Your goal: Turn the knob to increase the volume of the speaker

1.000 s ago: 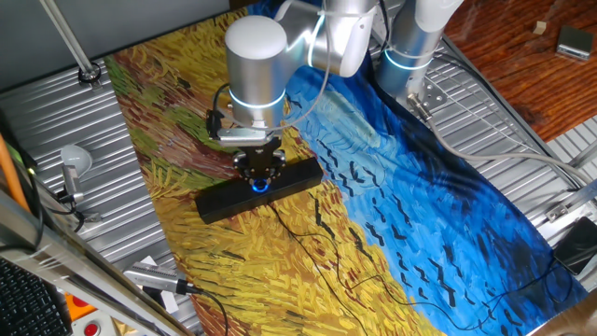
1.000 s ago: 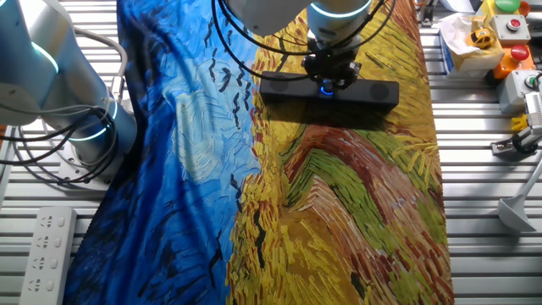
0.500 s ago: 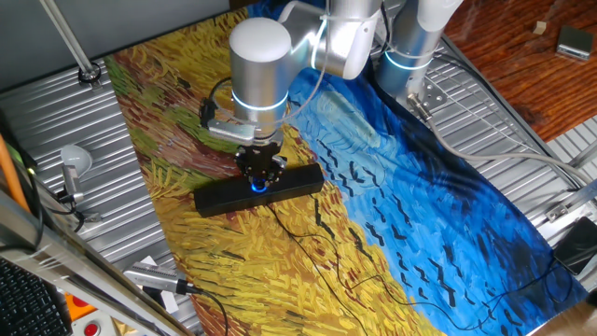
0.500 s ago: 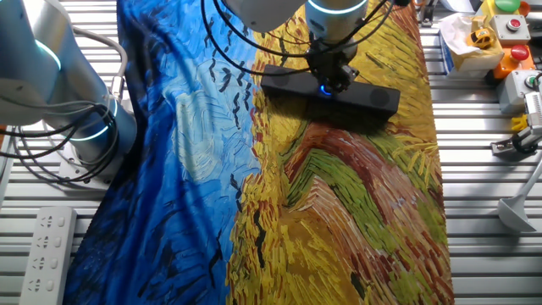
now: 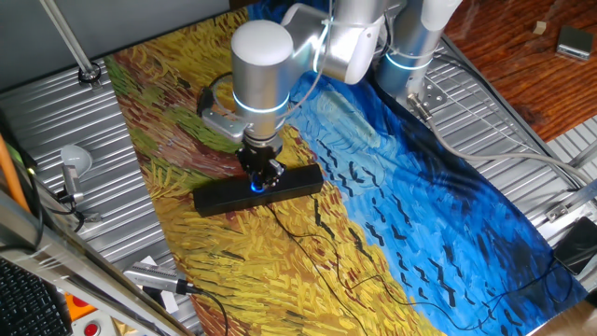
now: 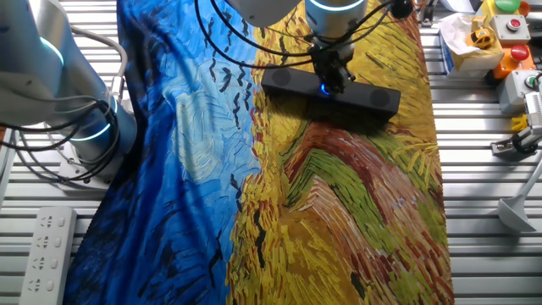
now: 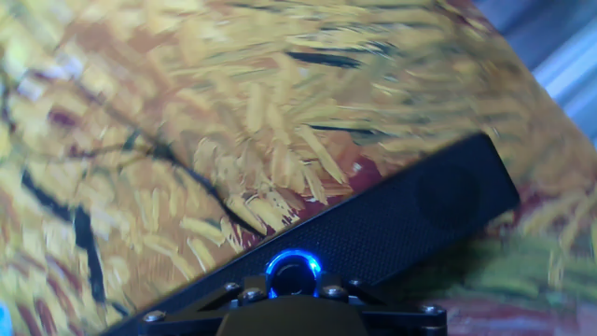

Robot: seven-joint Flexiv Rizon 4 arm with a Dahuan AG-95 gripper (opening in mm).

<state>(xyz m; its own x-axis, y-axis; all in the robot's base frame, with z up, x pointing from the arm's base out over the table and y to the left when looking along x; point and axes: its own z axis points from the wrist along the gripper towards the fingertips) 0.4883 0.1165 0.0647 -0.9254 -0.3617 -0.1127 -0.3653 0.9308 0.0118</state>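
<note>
The speaker is a long black bar lying on the painted cloth, and it shows in the other fixed view and the hand view too. The knob sits at its middle with a glowing blue ring, which also shows in one fixed view and the other fixed view. My gripper points straight down onto the knob, also seen in the other fixed view, and it is shut on it. The fingertips are mostly hidden by the hand.
A thin black cable runs from the speaker across the cloth. The arm's base stands at the back. A white power strip lies on the slatted table. Button boxes stand at one edge.
The wrist has rotated about the knob while staying on it. The speaker bar has swung a little on the cloth.
</note>
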